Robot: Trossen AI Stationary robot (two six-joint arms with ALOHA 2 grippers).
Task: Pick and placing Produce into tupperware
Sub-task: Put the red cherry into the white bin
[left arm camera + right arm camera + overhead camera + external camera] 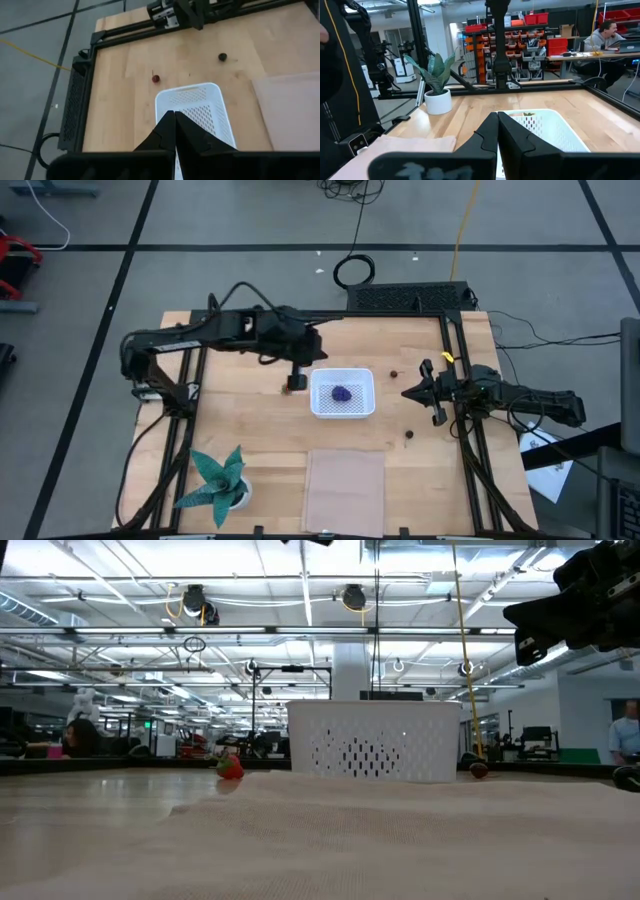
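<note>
Left gripper (pixel 296 380) sat just off the left side of the white container (pixel 342 413), fingers pressed fully together with nothing between them. Its own wrist camera showed the two dark fingers (pixel 167 131) meeting in a closed wedge, pointed across the container toward the far side. Well below that gripper, on the same left side of the container, lay the small red piece (pixel 230 767), resting on the wood and just short of the container wall as seen from table level. So the nearest loose item to the left arm was that red piece, well below its fingertips; the fingertips were not touching it.

Right gripper (pixel 432 393) hung out past the right side of the container, also shut and empty, its closed fingers (pixel 496 131) aimed back at the container. On that side two tiny dark balls were still out on the table: one (pixel 394 375) off the container's right far corner, the other (pixel 409 434) off its right near corner. Both lay nearer the right arm than the left. They were round, so no long axis mattered for a grasp.

Inside the container the purple lump (pixel 342 394) was already down, near the middle of the dotted floor. By my reckoning one of four was in, three to go, and either arm would have needed to spread its fingers before any pick.
</note>
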